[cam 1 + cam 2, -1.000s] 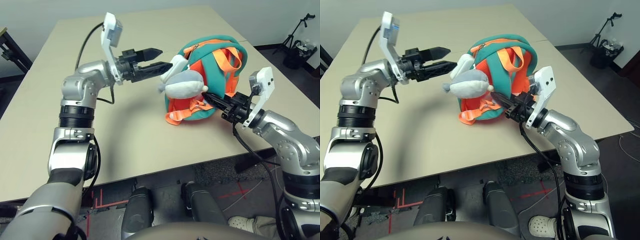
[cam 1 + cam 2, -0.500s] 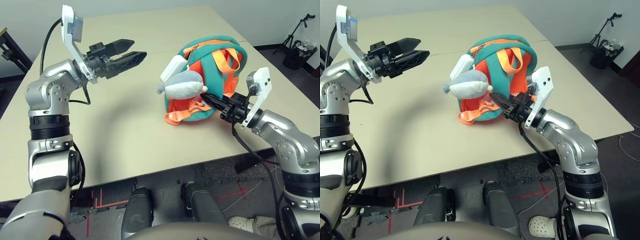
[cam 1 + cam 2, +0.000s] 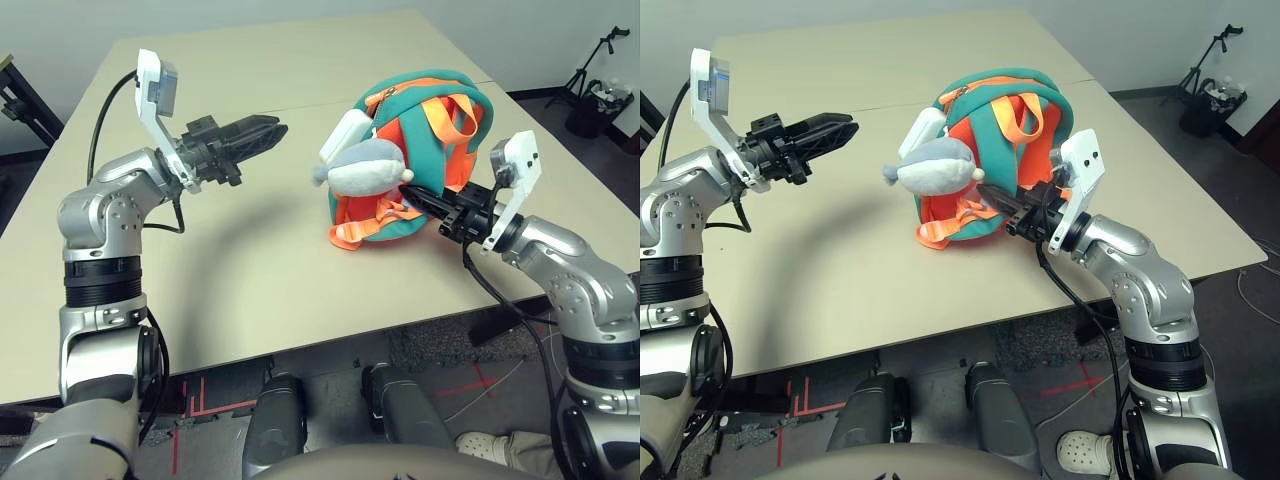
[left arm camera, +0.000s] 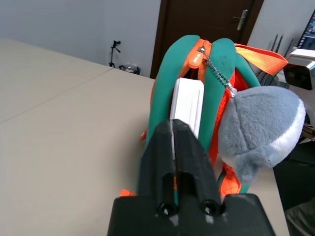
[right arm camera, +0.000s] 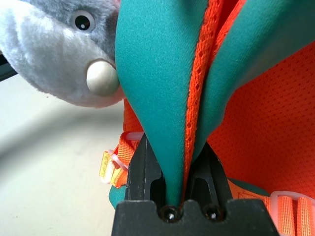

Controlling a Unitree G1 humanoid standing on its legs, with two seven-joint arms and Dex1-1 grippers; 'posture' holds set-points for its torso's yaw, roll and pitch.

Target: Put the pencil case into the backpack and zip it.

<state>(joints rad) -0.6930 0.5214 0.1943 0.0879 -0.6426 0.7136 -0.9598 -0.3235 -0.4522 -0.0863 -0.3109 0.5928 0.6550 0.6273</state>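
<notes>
The orange and teal backpack [image 3: 440,150] lies on the table at centre right, its zipper opening facing left. The white pencil case [image 3: 345,133] sticks partway out of that opening [image 4: 187,101]. A grey plush toy [image 3: 368,168] hangs in front of the bag. My left gripper [image 3: 277,129] hovers left of the case, apart from it, shut and empty. On the bag's right side, my right gripper [image 3: 418,196] is shut on a teal, orange-lined fold of the backpack [image 5: 162,98].
The beige table [image 3: 250,250] has open surface left of and behind the bag. A tripod [image 3: 598,60] stands on the floor at the back right. The table's near edge runs just below my right arm.
My left gripper has drawn back to the left, away from the pencil case, and closed its fingers. The case stays in the backpack's opening. The right arm has barely moved.
</notes>
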